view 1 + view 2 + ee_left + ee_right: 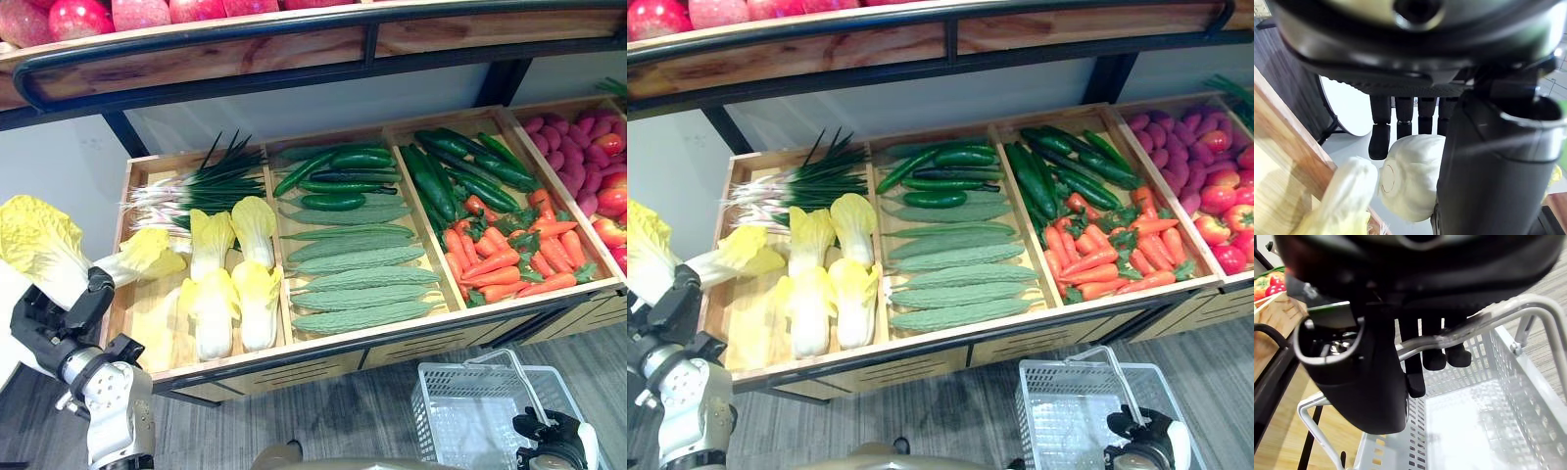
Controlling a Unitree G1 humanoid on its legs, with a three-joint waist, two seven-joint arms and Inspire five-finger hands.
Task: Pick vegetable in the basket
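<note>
Off the wooden shelf's [323, 345] left end, we are clamping the cabbage [35, 241] in our left robot hand [51, 331] and should be swinging it level over the basket [432, 421] our right robot hand [549, 432] is gripping.

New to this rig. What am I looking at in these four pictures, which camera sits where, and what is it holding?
It is a humanoid robot whose two arms end in dark, fingered hands. The two wide pictures come from a stereo camera on its head, looking down at a wooden produce stand. The two close-ups come from a camera on each wrist.

The stand's compartments hold spring onions, pale cabbages, cucumbers, ridged green gourds and carrots.

The left hand is closed on a cabbage, held in the air by the stand's left end. The right hand grips the handle of a white basket with nothing visible in it.
</note>
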